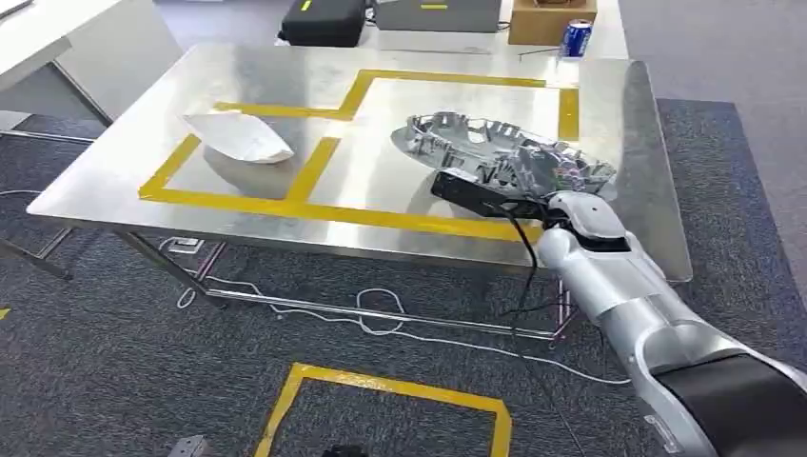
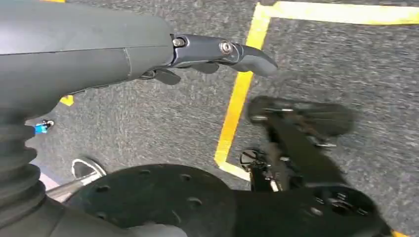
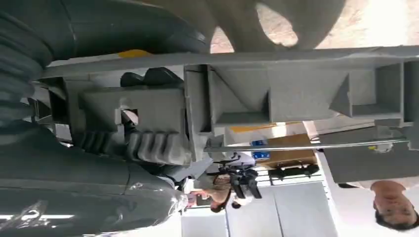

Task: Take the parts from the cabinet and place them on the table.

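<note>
Fingers (image 3: 148,79) of right hand (image 1: 547,176) grasping grey plastic part (image 1: 495,152), mostly hidden behind it, left hand (image 2: 217,52) released above floor.

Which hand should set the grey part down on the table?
Right. The right hand already holds the grey part over the steel table; the left hand hangs over the carpet.

The tabletop (image 1: 285,71) in front of me is brushed steel, shiny and reflective. The part (image 1: 495,152) on it is moulded plastic, dull grey and ribbed. The white sheet (image 1: 238,135) looks like matt paper. My arm's casing (image 1: 628,295) is smooth glossy silver. The carpet (image 1: 114,362) is rough grey.
</note>
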You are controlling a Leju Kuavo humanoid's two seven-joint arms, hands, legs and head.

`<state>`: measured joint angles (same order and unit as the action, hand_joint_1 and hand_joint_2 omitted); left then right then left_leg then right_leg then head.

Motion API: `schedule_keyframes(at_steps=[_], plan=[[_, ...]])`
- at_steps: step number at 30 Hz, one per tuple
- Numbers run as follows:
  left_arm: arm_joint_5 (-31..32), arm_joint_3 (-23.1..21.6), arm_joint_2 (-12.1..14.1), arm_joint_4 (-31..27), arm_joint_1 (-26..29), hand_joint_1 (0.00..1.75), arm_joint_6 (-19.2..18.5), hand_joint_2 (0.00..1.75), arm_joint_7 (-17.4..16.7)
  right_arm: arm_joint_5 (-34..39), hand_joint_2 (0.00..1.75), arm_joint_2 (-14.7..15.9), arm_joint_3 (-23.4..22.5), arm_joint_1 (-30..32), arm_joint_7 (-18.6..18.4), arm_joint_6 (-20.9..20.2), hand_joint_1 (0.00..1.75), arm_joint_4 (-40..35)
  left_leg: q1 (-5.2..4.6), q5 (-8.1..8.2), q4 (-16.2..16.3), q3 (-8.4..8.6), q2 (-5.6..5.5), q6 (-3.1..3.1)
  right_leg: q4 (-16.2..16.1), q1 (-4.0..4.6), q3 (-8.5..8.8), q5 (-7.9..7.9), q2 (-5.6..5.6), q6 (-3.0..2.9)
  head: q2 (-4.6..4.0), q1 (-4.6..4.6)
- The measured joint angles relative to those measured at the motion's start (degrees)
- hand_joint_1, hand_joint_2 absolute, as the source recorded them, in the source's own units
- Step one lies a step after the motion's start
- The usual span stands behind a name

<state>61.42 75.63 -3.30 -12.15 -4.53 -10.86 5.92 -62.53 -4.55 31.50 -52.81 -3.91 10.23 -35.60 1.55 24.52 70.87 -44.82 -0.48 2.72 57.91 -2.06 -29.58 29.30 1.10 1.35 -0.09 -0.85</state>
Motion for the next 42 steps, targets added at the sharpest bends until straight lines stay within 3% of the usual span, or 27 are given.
schedule_keyframes(at_steps=[2,4,7,8,10,12,13,14,15,17,18,19,20,22,24,25,27,31,34,42], plan=[[-0.1,0.0,0.0,0.0,0.2,0.00,0.0,1.75,-0.3,0.2,1.75,0.0,0.0,0.0,0.1,0.1,1.75,0.0,-0.34,-9.50,-11.0,2.30,0.04,-1.09,-0.7,-0.11,2.79,1.54,0.15,0.89,0.00,-0.07],[-0.1,0.0,0.0,0.0,0.5,0.00,0.0,1.75,-0.4,0.2,1.75,0.0,0.0,0.1,0.1,0.6,1.75,0.5,-0.98,-9.10,-12.0,3.24,0.06,-1.54,-1.1,0.26,3.75,2.40,0.37,1.77,0.00,0.07],[-0.1,0.0,0.0,0.0,0.2,0.00,0.0,1.75,-0.4,0.2,1.75,0.0,0.1,-0.4,0.2,0.9,1.75,0.5,-0.94,-5.90,-12.5,3.63,0.09,-2.44,-2.3,0.20,4.28,2.94,0.08,2.71,0.00,0.17],[-0.1,0.0,0.0,0.0,0.1,0.00,0.0,1.75,-0.4,0.2,1.75,0.0,0.1,-0.6,0.2,1.0,1.75,0.4,-0.52,-4.44,-14.2,4.76,0.08,-2.71,-2.2,0.21,3.87,4.04,-0.16,3.08,0.02,0.28],[-0.1,0.0,-0.1,0.0,0.3,0.00,0.1,1.75,-0.4,0.3,1.75,0.2,0.2,0.1,0.3,1.2,1.75,0.9,-0.78,-3.93,-14.8,6.33,-0.21,-3.13,2.8,0.63,2.77,7.66,-0.67,2.11,0.00,0.50],[0.1,0.0,-0.2,0.0,0.9,0.00,0.3,1.75,-0.4,0.4,1.75,0.2,0.2,2.0,0.4,1.1,1.75,1.8,-1.19,-3.07,-15.4,8.34,-0.41,-3.56,12.5,1.34,-0.95,11.32,-0.65,1.51,0.00,0.55],[0.4,0.0,-0.2,0.0,1.0,0.00,0.2,1.75,-0.4,0.4,1.75,0.2,0.3,2.8,0.4,1.0,1.75,2.1,-1.37,-2.63,-15.4,8.99,-0.57,-3.64,15.6,1.66,-2.89,11.18,-0.62,1.40,0.00,0.59],[0.6,0.0,-0.3,0.0,1.2,0.00,0.0,1.75,0.1,0.4,1.75,0.3,0.4,3.1,0.4,1.0,1.75,2.3,-1.52,-2.29,-15.4,9.50,-0.66,-3.66,15.8,1.88,-4.17,9.19,-0.61,1.35,0.00,0.59],[0.8,0.0,-0.3,0.0,1.3,0.00,-0.3,1.75,0.8,0.4,1.75,0.3,0.4,3.0,0.4,1.0,1.75,2.4,-1.64,-2.05,-15.4,9.82,-0.72,-3.64,13.7,1.99,-4.58,5.93,-0.62,1.27,0.00,0.55],[0.8,-0.1,-0.2,0.0,1.1,0.00,-0.6,1.75,1.9,0.7,1.75,0.3,0.4,1.8,0.5,1.1,1.75,2.4,-1.75,-1.73,-15.3,10.30,-0.78,-3.42,4.4,1.99,-3.64,-2.35,-0.63,1.22,0.00,0.55],[0.8,-0.1,-0.2,0.0,1.0,0.00,-0.6,1.75,2.0,0.8,1.75,0.3,0.4,1.6,0.6,1.1,1.75,2.4,-1.71,-1.67,-15.4,10.45,-0.77,-3.28,2.5,2.03,-3.19,-3.24,-0.57,1.15,0.00,0.50],[1.2,-0.1,-0.2,0.0,0.9,0.00,-0.4,1.75,2.0,0.9,0.00,0.4,0.4,1.3,0.7,1.1,0.00,2.4,-1.95,-1.66,-15.0,10.21,-0.81,-2.96,1.5,2.20,-2.62,-3.45,-0.47,1.13,0.00,0.61],[1.7,-0.3,-0.1,0.0,0.9,0.00,-0.2,1.75,2.0,1.0,0.00,0.3,0.5,1.1,0.9,1.1,0.00,2.4,-1.95,-1.68,-14.8,9.80,-0.82,-2.86,-0.1,2.13,-1.65,-2.23,-0.47,0.96,0.00,0.55],[2.1,-0.8,0.0,0.0,0.7,0.00,0.1,1.75,1.8,1.0,0.00,0.2,0.5,0.8,1.0,1.1,0.00,2.3,-2.16,-1.94,-14.5,9.41,-0.76,-3.44,-0.5,2.02,-1.78,-2.00,-0.27,1.14,0.00,0.48],[2.2,-1.1,0.0,0.0,0.5,0.00,0.7,1.75,1.7,0.9,0.00,0.2,0.5,0.6,1.0,1.1,0.00,2.3,-2.12,-1.99,-14.8,9.57,-0.61,-3.44,-0.5,2.13,-1.77,-1.96,-0.13,0.99,0.00,0.46],[2.2,-1.2,-0.1,0.0,0.3,0.00,1.1,0.00,1.7,0.8,0.00,0.2,0.5,0.4,1.0,1.1,0.00,2.3,-2.10,-2.04,-14.9,9.61,-0.61,-3.41,-0.5,2.16,-1.77,-1.95,-0.15,0.96,0.00,0.48],[1.9,-1.2,0.0,0.0,0.2,0.00,1.3,0.00,1.7,0.8,0.00,0.2,0.6,0.0,0.9,1.1,0.00,2.3,-2.08,-2.22,-15.1,9.67,-0.62,-3.17,-0.5,2.20,-1.79,-1.97,-0.17,0.55,0.00,0.46],[1.3,-1.2,0.0,0.0,0.1,0.00,0.7,0.00,1.4,0.9,0.00,0.2,0.6,-0.9,1.0,1.1,0.00,2.2,-2.04,-2.30,-15.3,9.71,-0.62,-2.65,-0.5,2.25,-1.77,-1.94,-0.22,0.42,0.00,0.48],[1.3,-1.2,-0.2,0.0,0.1,0.00,2.5,0.00,1.4,0.9,0.00,0.2,0.6,-1.2,1.0,1.1,0.00,2.2,-2.01,-2.28,-15.3,9.71,-0.62,-2.42,-0.5,2.25,-1.73,-1.93,-0.25,0.38,0.00,0.48],[0.0,-1.0,-0.4,0.0,-0.1,0.00,4.0,0.00,1.6,0.9,0.00,0.2,0.8,-1.2,0.7,1.1,0.00,1.4,-2.09,-2.30,-15.3,9.73,-0.63,-2.45,-0.8,2.14,-1.52,-2.11,-0.26,0.39,0.00,0.50]])
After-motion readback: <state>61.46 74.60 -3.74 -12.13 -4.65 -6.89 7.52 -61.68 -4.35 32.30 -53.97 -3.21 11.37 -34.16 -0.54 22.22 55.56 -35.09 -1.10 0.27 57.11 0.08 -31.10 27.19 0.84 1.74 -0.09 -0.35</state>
